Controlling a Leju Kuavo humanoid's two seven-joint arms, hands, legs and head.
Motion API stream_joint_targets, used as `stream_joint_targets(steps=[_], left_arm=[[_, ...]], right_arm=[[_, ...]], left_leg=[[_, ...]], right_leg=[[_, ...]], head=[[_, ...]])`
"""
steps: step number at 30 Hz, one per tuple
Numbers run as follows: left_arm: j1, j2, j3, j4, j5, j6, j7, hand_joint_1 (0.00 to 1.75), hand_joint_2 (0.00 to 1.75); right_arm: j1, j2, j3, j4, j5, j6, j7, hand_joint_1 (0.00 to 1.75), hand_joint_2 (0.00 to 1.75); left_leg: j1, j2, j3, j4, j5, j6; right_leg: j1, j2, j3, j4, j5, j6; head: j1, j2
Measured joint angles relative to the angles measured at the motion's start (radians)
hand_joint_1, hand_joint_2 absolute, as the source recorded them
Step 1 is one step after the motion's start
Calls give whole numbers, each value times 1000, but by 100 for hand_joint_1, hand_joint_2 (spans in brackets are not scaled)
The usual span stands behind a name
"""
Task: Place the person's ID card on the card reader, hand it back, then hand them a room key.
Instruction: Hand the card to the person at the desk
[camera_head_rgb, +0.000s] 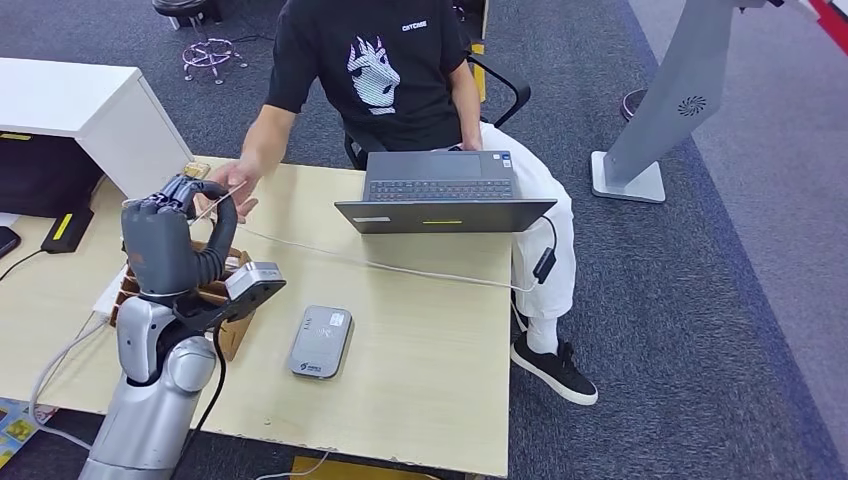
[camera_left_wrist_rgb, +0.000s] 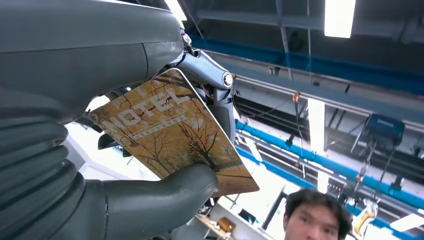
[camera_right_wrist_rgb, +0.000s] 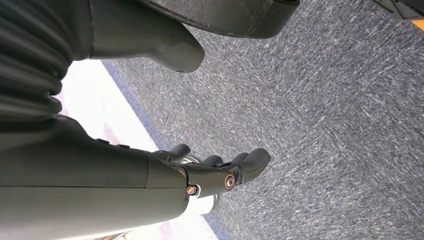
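Amber-printed room key (camera_left_wrist_rgb: 172, 137) sits pinched in the left hand (camera_head_rgb: 185, 215) (upper left of frame); hold grip until the person's hand (camera_head_rgb: 232, 190) closes on it. Right hand (camera_right_wrist_rgb: 210, 172) hangs spread.

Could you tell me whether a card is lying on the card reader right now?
No, the card reader has nothing on top; the left hand holds the hotel key card.

"HOTEL" stands in pale capitals on the key card (camera_left_wrist_rgb: 170, 135) — a smaller line beneath it is too fine to read. The person's shirt (camera_head_rgb: 385, 60) bears small chest lettering — too blurred to make out.
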Motion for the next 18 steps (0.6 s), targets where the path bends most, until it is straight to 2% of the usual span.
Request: stream_joint_targets(steps=[9,13,18], left_arm=[[-9,24,4,-50,-30,11,13,175,175],[-56,61,11,-39,-79,-6,62,175,175],[-112,88,49,48,-68,-2,84,175,175]], right_arm=[[0,0,0,0,-1,0,-1,0,175],[2,-1,0,1,-3,0,-15,0,175],[6,-5,0,2,-6,-1,-30,0,175]], left_leg=[[0,0,0,0,0,0],[0,0,0,0,0,0],[0,0,1,0,1,-1]], right_leg=[[0,0,0,0,0,0],[0,0,0,0,0,0],[0,0,0,0,1,-1]], head=[[0,0],[0,0],[0,0]])
